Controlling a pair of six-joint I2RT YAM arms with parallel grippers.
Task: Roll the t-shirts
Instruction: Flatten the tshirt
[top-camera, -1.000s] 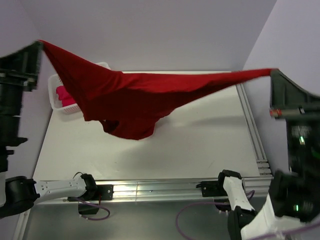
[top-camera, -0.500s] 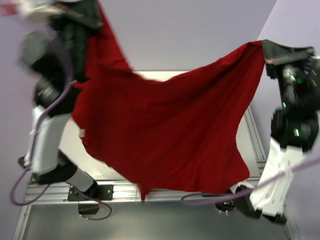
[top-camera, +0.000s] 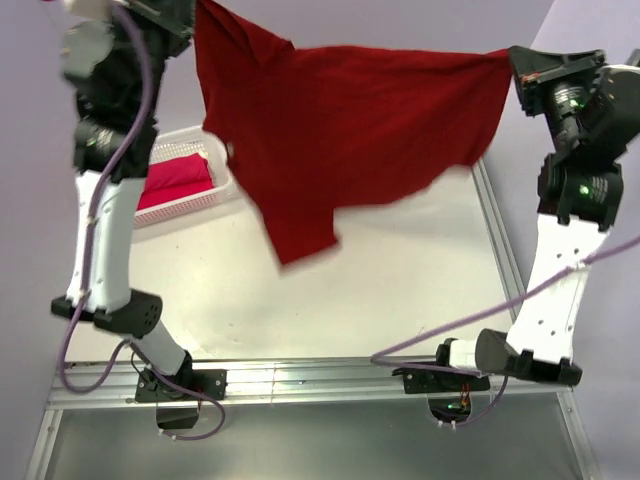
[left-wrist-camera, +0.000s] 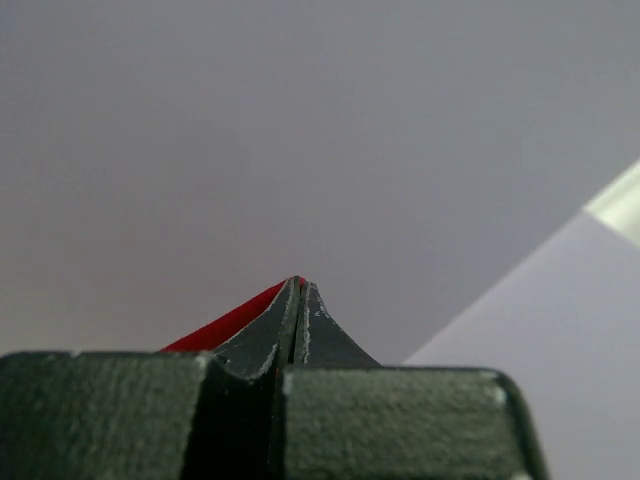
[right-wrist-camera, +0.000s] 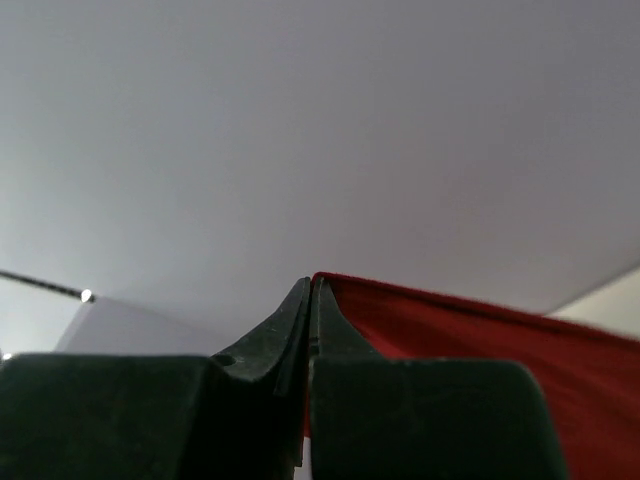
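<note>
- Left gripper (left-wrist-camera: 300, 287) and right gripper (right-wrist-camera: 311, 285) are both pinched tight on opposite ends of the crimson t-shirt (top-camera: 350, 130), which hangs high above the table (top-camera: 400, 290).
- It looks like light, floppy cloth that sags between grips, so I'd hold hems or corners, never the middle.
- The pinker t-shirt (top-camera: 175, 180) sits in the basket (top-camera: 228, 186).

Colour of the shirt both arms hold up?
Plain dark red shirt; clearest in top view.

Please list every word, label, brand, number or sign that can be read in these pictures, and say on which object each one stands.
There are none to read. The dark red t-shirt is plain cloth. The brighter red t-shirt and the white basket around it bear no print. The left arm and the right arm show no lettering, only small green lights on the right one.
</note>
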